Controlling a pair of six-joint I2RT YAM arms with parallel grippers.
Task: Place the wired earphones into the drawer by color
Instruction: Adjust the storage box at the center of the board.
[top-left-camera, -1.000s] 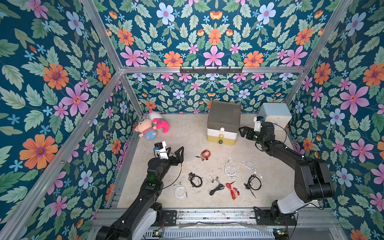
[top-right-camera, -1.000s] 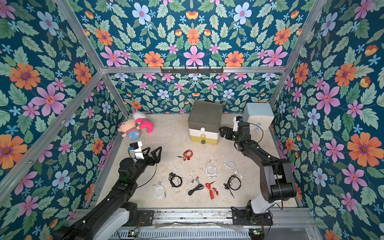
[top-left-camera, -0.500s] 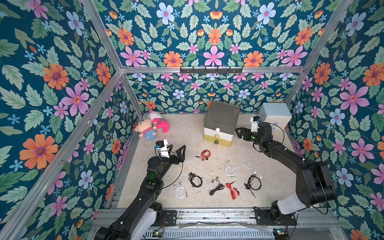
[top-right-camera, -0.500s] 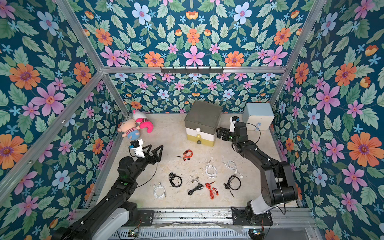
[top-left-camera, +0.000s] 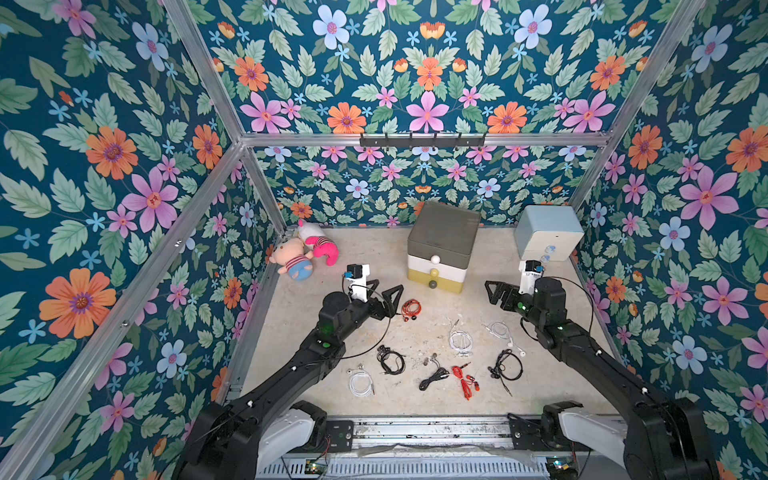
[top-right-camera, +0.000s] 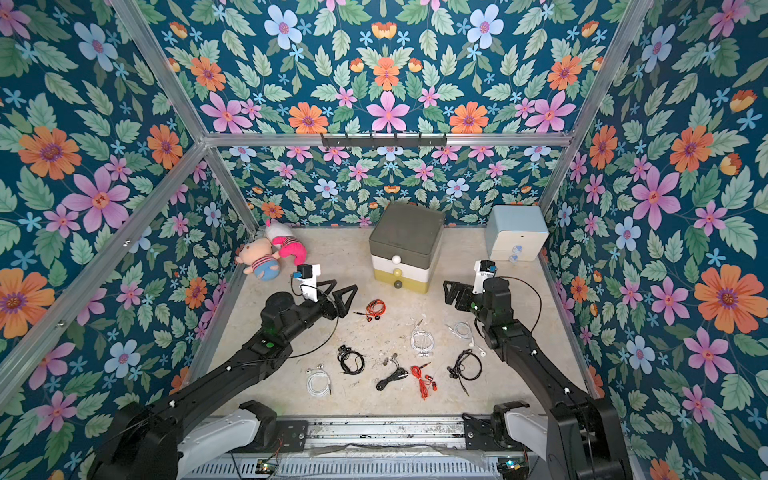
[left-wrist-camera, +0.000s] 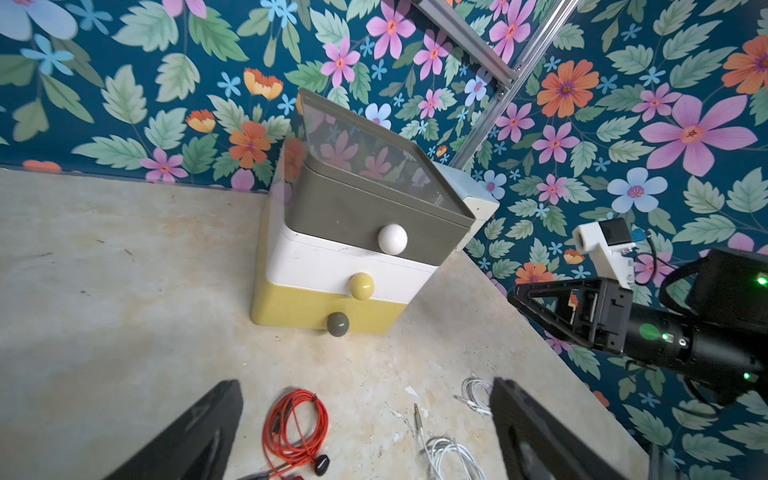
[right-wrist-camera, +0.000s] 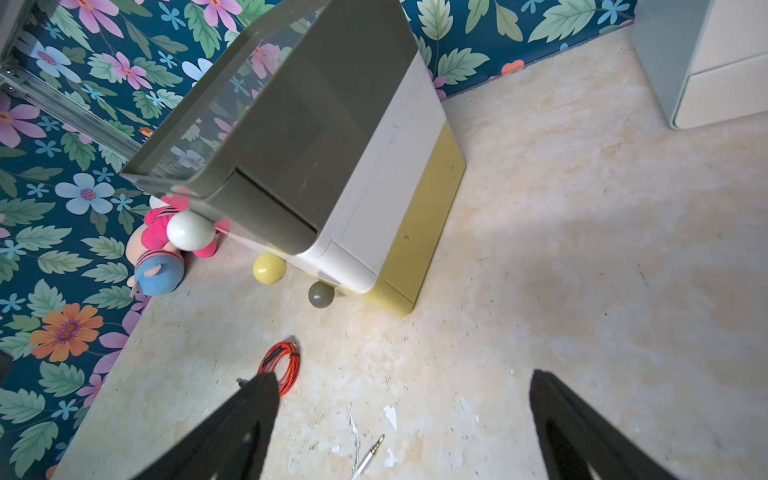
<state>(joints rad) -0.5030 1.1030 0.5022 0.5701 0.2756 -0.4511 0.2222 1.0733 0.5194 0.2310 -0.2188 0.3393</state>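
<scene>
Lying loose on the beige mottled tabletop (top-left-camera: 374, 249), all eight coiled wired earphones (top-left-camera: 460, 343) are outside their destination. Two red, three white and three black bundles are spread in front of the three-tier plastic drawer box (top-left-camera: 442, 232), whose grey, white and yellow tiers are all shut.

That box has shifted slightly toward the left side over the last second. The right gripper (top-left-camera: 492, 295), which was close against its side, has drawn back and now stands apart from it. I judge the box was being nudged into a handier position, and no sorting has begun.

The left gripper (top-left-camera: 388, 289) has crept forward to just beside the nearest red coil (top-left-camera: 411, 308). The left wrist view shows that coil between its spread fingers (left-wrist-camera: 199, 436), untouched.

Both tools are released, jaws wide and empty. Both arms reach low across the table from the front rail, fingers aimed toward the box.
</scene>
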